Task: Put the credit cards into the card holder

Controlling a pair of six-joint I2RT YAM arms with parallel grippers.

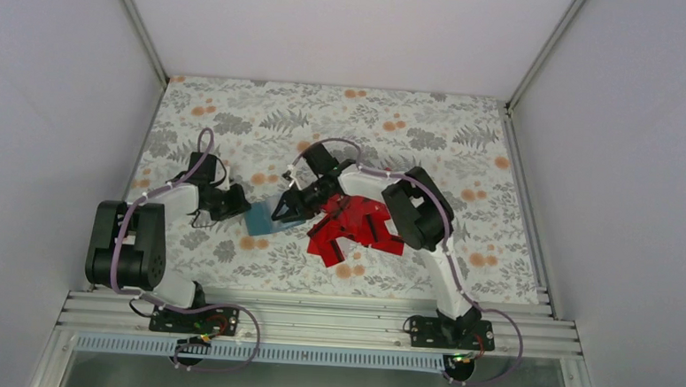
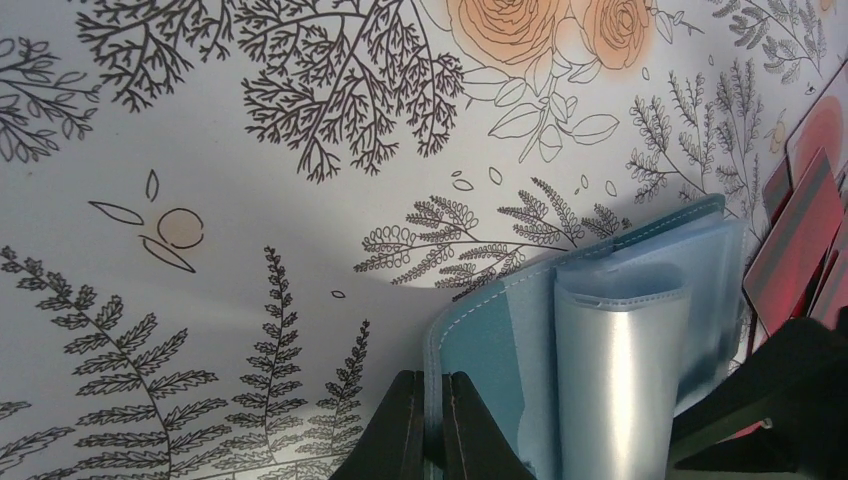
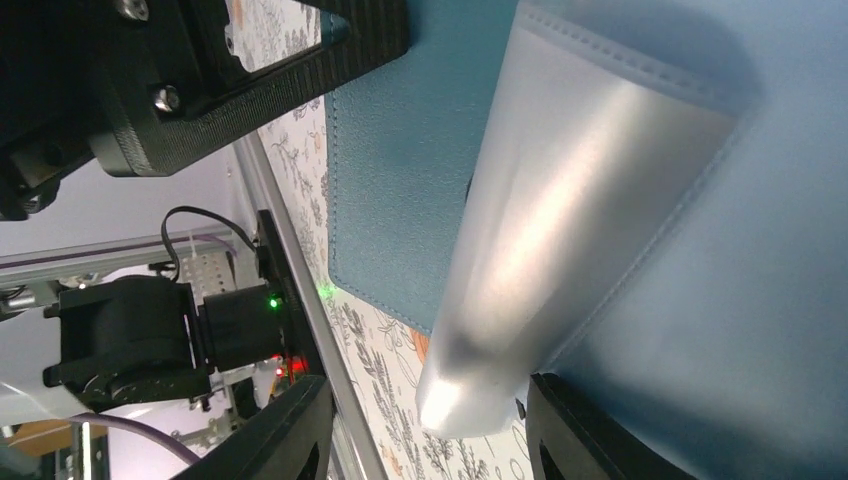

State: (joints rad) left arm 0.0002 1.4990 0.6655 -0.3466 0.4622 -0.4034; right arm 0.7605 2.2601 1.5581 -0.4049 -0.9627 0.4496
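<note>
Your left gripper [image 2: 433, 388] is clamped tight on the holder [image 1: 258, 221]. It pinches the edge of the teal cover [image 2: 495, 350] and props the holder open near the middle of the table [image 1: 237, 117].

Your right gripper [image 3: 430, 395] sits about half open and carries no card. Its jaws straddle the end of a clear sleeve [image 2: 620, 350] bulging out of the holder. One finger is just beside it and there's a gap on the other side, so nothing is pinched there.

The cards [image 1: 355, 234] lie in a loose red heap just right of the holder, under your right arm.

Now, the feel of it. That holder looks light and floppy, so the stitched cover edge you have is probably the firmest hold. The sleeve looks thin and glossy. Expect it to buckle or slip if you squeeze it, so nudge it open rather than grab it.

The cards should be stiff, flat and slick. Pick one by an edge that overhangs its neighbours, since one lying flat gives your fingers nothing to bite. Where the sleeve's mouth lies, I can't tell from here.
</note>
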